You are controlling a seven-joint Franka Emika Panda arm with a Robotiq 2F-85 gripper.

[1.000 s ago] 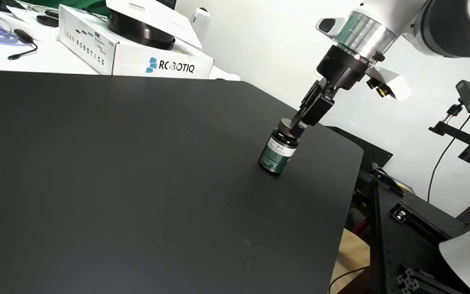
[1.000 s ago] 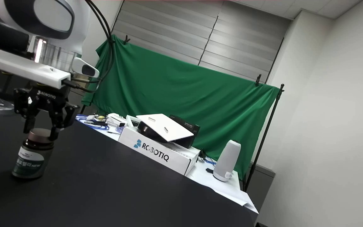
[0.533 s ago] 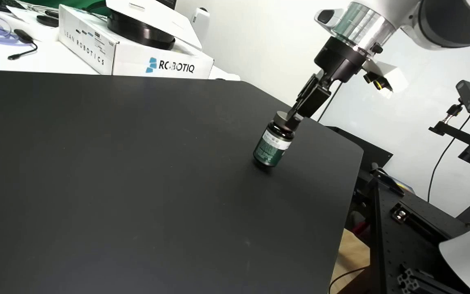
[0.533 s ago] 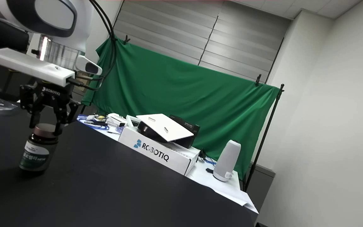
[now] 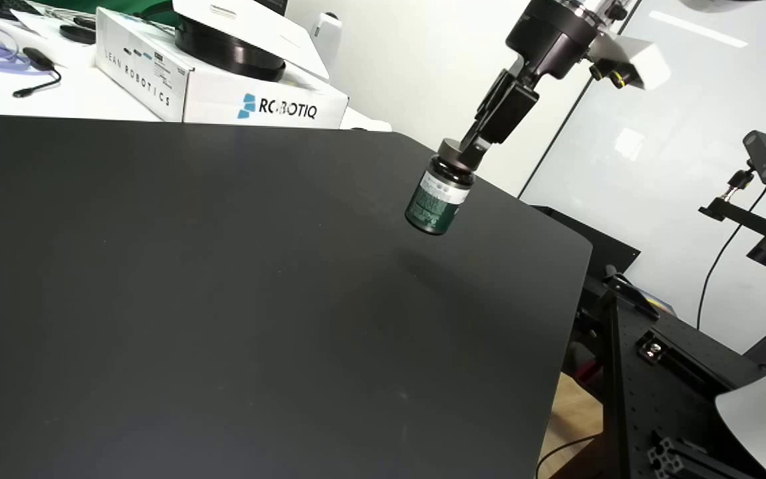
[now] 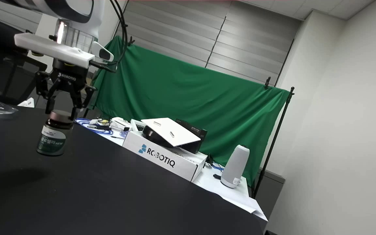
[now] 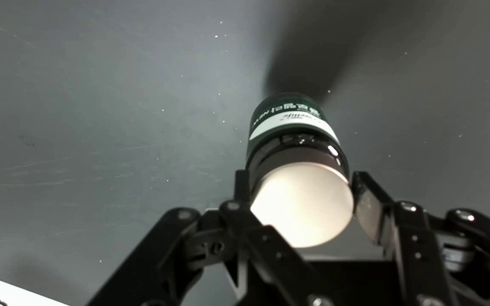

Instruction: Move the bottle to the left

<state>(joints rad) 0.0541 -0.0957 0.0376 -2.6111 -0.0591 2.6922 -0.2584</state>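
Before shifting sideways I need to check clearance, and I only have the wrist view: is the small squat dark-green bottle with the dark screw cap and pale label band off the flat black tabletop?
Observer: Yes. In both exterior views, the dark-green bottle hangs above the black tabletop, its shadow apart from its base.
Operator: Good. Which side has more tabletop?
Observer: In an exterior view, the tabletop stretches much farther to the picture's left of the black two-fingered gripper than to its right.
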